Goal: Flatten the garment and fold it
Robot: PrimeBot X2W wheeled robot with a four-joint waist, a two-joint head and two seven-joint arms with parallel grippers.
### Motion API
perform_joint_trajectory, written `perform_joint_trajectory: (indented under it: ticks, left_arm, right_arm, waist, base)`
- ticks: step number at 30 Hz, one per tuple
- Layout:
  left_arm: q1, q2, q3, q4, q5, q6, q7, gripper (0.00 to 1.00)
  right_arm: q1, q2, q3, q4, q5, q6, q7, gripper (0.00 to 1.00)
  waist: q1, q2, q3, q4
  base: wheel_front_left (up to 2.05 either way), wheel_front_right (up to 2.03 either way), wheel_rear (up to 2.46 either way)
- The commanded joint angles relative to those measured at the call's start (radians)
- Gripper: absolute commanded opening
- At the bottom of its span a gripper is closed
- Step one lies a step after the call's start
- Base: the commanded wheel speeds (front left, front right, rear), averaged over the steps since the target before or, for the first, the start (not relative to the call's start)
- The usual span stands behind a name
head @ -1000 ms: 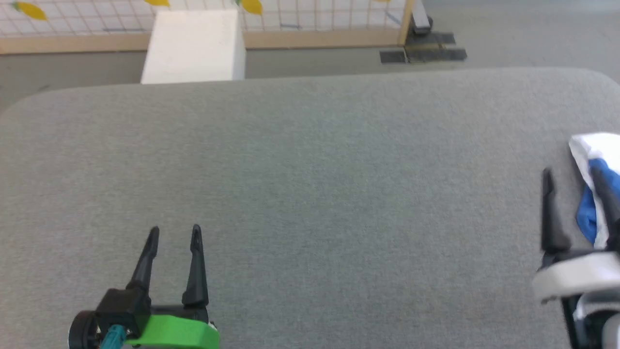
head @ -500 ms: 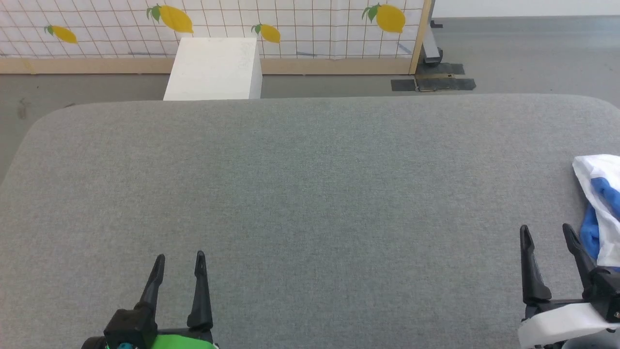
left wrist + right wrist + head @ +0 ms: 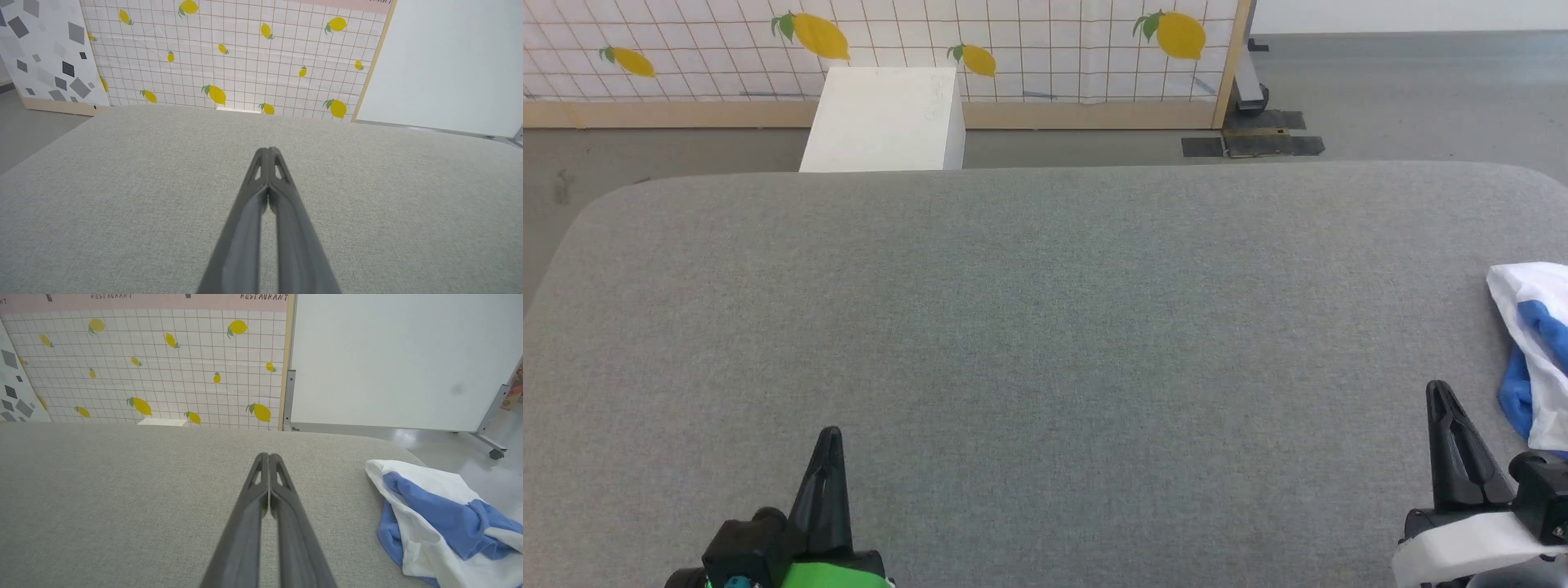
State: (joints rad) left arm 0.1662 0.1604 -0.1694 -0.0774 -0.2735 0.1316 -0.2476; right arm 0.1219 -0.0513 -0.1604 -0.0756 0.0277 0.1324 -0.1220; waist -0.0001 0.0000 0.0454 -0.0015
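Grey table (image 3: 1045, 327): padded cloth top; every place below is given from it.
Left gripper (image 3: 829, 433): over the table's near edge, left of the middle. Its fingers are pressed together tip to tip with nothing between them.
Right gripper (image 3: 1437, 388): over the near edge, close to the table's right corner. It is clenched the same way and empty, with cloth just beside it on the outer side, not touching.
Change: half a second ago both pairs of fingers stood apart; now both are pinched onto air. The arms sit about where they were.
Meaning for you: no cloth was caught, so flattening has not begun. I judge this a reset rather than a grasp. You will likely have to spread the right fingers again before reaching out.
Garment (image 3: 433, 514): a crumpled heap at the table's right edge, white with blue folds bunched through it. You cannot tell whether part of it hangs over the edge.
Pointing: a white corner aims towards the table's far side and slightly inward. The bulk trails back towards the near right corner.
Long axis: roughly along the right edge, near to far. Neck and hem cannot be made out.
Far side: a white box (image 3: 882, 118) stands beyond the table's far edge, with a lemon-print screen (image 3: 1045, 49) behind it.
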Motion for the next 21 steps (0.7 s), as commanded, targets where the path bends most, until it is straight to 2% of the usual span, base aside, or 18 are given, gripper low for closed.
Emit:
perform_joint_trajectory:
  ticks: [1,21]
  left_arm:
    - [-0.008,-0.004,0.007,0.003,0.011,-0.006,0.005,0.00]
    - [-0.037,-0.024,0.037,0.017,0.060,-0.030,0.049,0.00]
  right_arm:
    - [-0.006,0.000,0.006,0.004,-0.001,0.000,0.005,0.00]
    - [-0.028,0.000,0.034,0.017,-0.006,0.000,0.027,0.00]
  waist:
    - [0.0001,0.0000,0.000,0.000]
    - [0.0001,0.0000,-0.009,0.000]
  base:
    - [0.00,0.00,0.00]
    - [0.00,0.00,0.00]
